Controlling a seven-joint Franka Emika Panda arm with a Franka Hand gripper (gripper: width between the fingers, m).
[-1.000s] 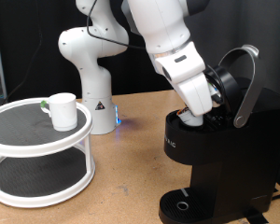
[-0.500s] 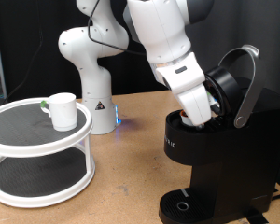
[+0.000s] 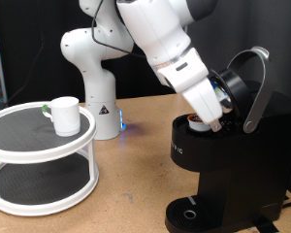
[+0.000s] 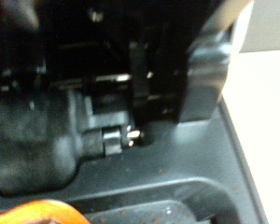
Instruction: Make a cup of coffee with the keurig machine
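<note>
The pincer [image 3: 211, 120] crowds the machine [image 3: 223, 165] mouth under its raised lid [image 3: 244, 83]; the cup [image 3: 64, 115] stands well apart, open above.

arm leaned further left, tool [image 3: 211, 118] shifted right

A gripper fingertip shows at the keurig machine [image 3: 233, 155]'s open top; the wrist view is blurred and dark.

Matt black plastic keurig machine [image 3: 228, 170], glossy white ceramic cup [image 3: 65, 115]
</note>
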